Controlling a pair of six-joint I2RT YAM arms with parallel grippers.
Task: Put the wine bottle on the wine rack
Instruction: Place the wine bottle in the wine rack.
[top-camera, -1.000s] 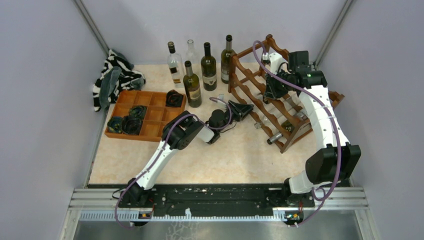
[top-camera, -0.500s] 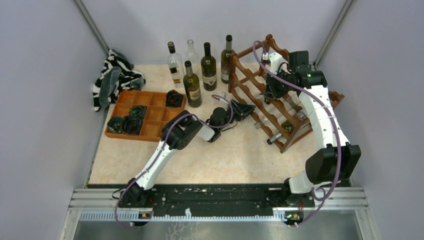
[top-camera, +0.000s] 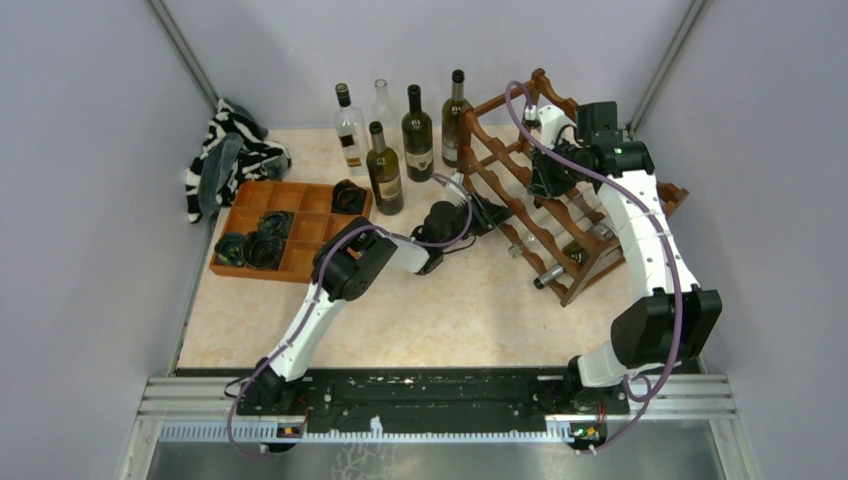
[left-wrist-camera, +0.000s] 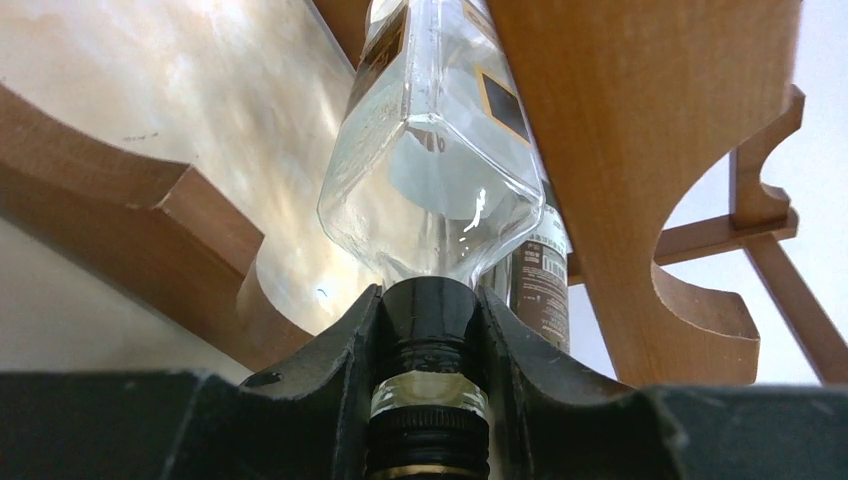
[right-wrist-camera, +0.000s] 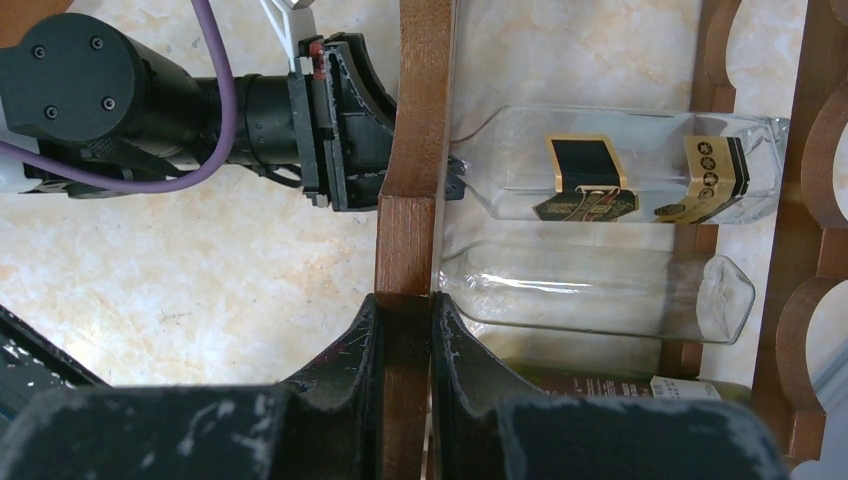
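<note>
The wine bottle (left-wrist-camera: 430, 150) is clear and square-sided, with black and gold labels and a black cap. It lies on its side, its body inside the dark reddish-brown wine rack (top-camera: 528, 205) between the scalloped rails (left-wrist-camera: 620, 150). My left gripper (left-wrist-camera: 428, 310) is shut on the bottle's neck just outside the rack front (right-wrist-camera: 412, 150). In the right wrist view the wine bottle (right-wrist-camera: 620, 165) reaches across to the rear rail. My right gripper (right-wrist-camera: 404, 340) is shut on the rack's front upright, above the bottle. In the top view the left gripper (top-camera: 488, 214) touches the rack's front.
An empty clear bottle (right-wrist-camera: 600, 290) and a dark bottle (right-wrist-camera: 620, 385) lie in the rack beside the held one. Several bottles (top-camera: 417, 130) stand at the back. An orange-brown compartment tray (top-camera: 300, 250) and a striped cloth (top-camera: 228, 155) are on the left.
My left arm has turned its gripper almost in place at the rack, still holding the bottle. The right arm has stayed still on the rack.
</note>
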